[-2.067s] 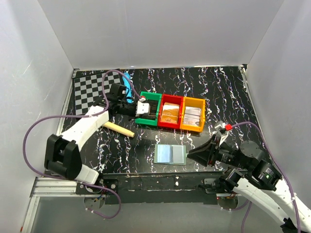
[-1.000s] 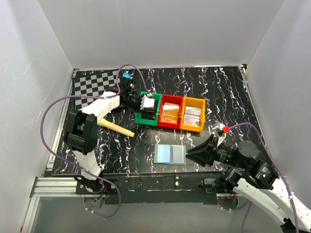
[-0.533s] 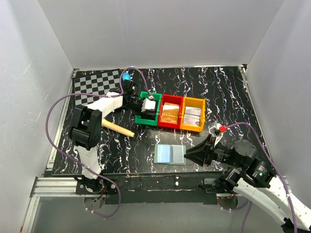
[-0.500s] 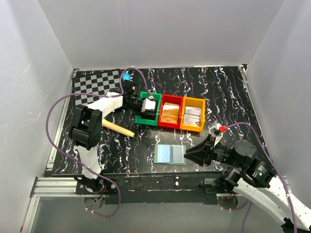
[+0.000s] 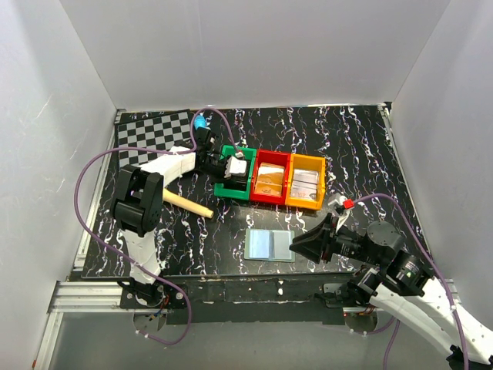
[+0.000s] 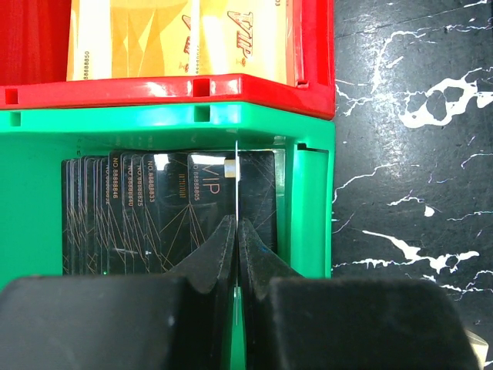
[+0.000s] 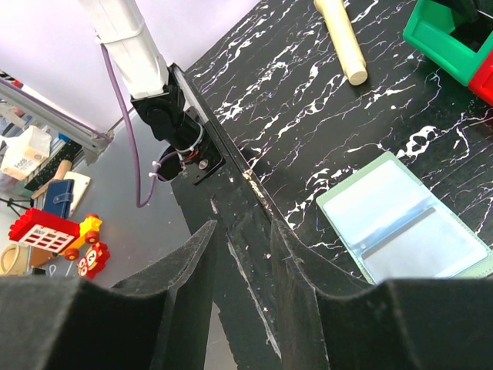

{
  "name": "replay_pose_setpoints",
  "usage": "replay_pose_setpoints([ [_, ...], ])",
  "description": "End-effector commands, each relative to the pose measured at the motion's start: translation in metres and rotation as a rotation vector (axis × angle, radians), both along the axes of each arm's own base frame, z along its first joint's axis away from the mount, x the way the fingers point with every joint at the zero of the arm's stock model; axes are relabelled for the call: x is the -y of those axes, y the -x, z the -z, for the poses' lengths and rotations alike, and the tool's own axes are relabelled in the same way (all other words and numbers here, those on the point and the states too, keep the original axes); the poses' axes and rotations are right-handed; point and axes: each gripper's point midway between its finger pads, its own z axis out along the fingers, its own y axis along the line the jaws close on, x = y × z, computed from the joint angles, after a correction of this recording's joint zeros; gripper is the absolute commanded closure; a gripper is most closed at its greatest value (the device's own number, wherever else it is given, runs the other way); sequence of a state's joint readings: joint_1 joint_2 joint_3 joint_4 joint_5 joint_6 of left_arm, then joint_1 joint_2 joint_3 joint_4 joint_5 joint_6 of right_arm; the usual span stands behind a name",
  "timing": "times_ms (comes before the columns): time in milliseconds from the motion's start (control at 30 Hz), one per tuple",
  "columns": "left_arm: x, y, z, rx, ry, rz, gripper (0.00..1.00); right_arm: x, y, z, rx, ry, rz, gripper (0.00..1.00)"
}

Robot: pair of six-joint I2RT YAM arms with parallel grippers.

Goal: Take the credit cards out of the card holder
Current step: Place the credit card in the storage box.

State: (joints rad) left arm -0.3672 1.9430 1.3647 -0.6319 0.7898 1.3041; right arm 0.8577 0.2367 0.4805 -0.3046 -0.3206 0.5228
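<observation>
The card holder [image 5: 269,245] lies open and flat near the table's front edge, showing two pale blue panels; it also shows in the right wrist view [image 7: 408,227]. My left gripper [image 5: 235,168] is over the green bin [image 5: 222,189], shut on a thin card [image 6: 235,166] seen edge-on between its jaws [image 6: 236,223]. Several black cards [image 6: 146,208] lie in the bin below it. My right gripper [image 5: 299,248] is open and empty, high just right of the card holder, its jaws [image 7: 243,223] over the table's front edge.
A red bin [image 5: 269,179] with gold cards [image 6: 177,38] and an orange bin [image 5: 306,183] with silver cards stand beside the green bin. A wooden stick [image 5: 187,204] lies left of the bins. A checkerboard [image 5: 150,139] is at the back left.
The left arm swung its gripper further over the green bin and now holds still there. The right gripper has crept a little left toward the card holder.
</observation>
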Motion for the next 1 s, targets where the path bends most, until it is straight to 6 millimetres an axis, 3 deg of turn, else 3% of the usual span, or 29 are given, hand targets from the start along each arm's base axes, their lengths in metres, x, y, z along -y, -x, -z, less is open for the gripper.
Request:
replay_pose_setpoints([
  [0, -0.004, -0.009, 0.009, 0.005, -0.03, -0.019, 1.0, -0.004, -0.002, -0.012, 0.049, -0.037, -0.012, 0.59],
  [400, -0.016, -0.031, 0.013, 0.051, -0.102, -0.113, 1.0, -0.006, -0.003, -0.01, 0.05, -0.028, -0.019, 0.59],
  [567, -0.013, -0.032, -0.003, 0.085, -0.076, -0.099, 1.0, -0.006, -0.003, -0.009, 0.05, -0.028, -0.016, 0.59],
  [800, -0.011, -0.014, -0.024, 0.108, -0.035, -0.059, 1.0, -0.008, -0.002, -0.009, 0.042, -0.037, -0.025, 0.59],
  [967, -0.012, -0.002, -0.023, 0.084, -0.023, -0.041, 1.0, -0.008, -0.002, -0.011, 0.039, -0.043, -0.025, 0.59],
])
